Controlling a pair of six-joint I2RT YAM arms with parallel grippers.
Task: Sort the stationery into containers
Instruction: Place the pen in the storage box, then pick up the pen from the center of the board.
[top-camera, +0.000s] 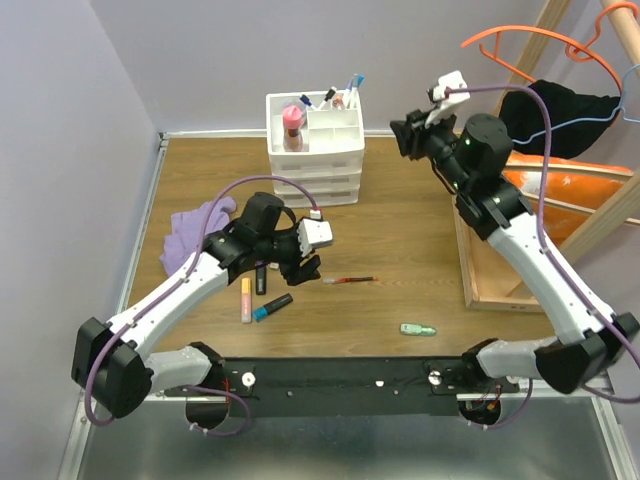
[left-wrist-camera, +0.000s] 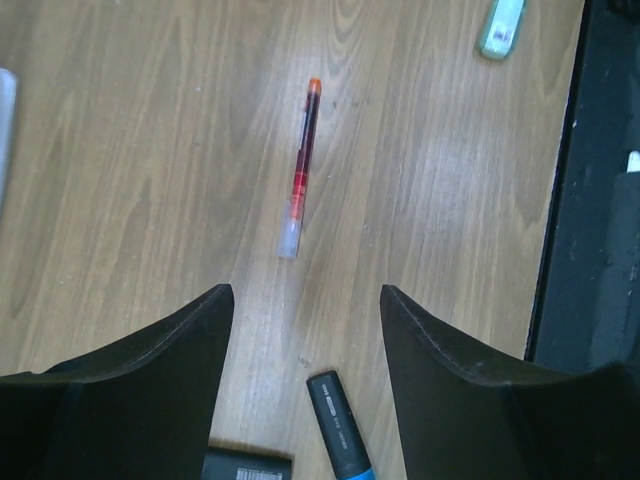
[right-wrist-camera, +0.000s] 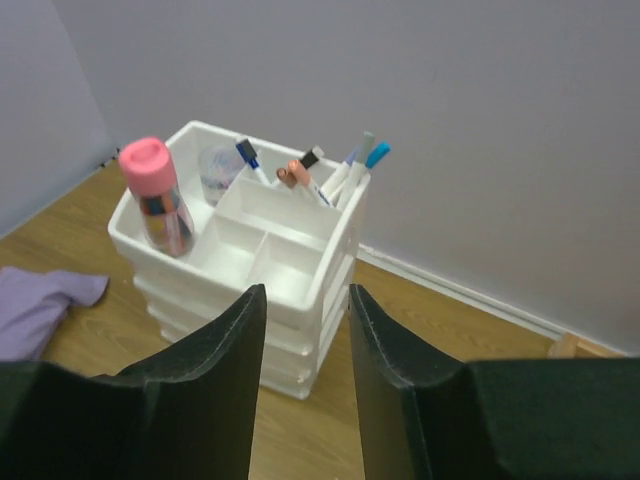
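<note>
The white organiser (top-camera: 315, 150) stands at the back of the table; several pens (right-wrist-camera: 330, 172) and a pink-capped bottle (right-wrist-camera: 158, 198) stand in its top compartments. On the table lie a red pen (top-camera: 350, 280), a black-and-blue marker (top-camera: 272, 306), a yellow-pink tube (top-camera: 246, 299), a black marker (top-camera: 261, 277) and a small green piece (top-camera: 418, 329). My left gripper (top-camera: 305, 264) hangs open and empty over the table, with the red pen (left-wrist-camera: 300, 170) just ahead of it and the black-and-blue marker (left-wrist-camera: 340, 425) on the table below it. My right gripper (top-camera: 404, 136) is open and empty, raised to the right of the organiser (right-wrist-camera: 250, 250).
A purple cloth (top-camera: 195, 228) lies at the left. A wooden tray-frame (top-camera: 468, 270) stands at the right, with orange hangers (top-camera: 530, 45), a black cloth (top-camera: 560, 110) and an orange object (top-camera: 575, 190) behind it. The black base bar (top-camera: 340, 375) runs along the near edge.
</note>
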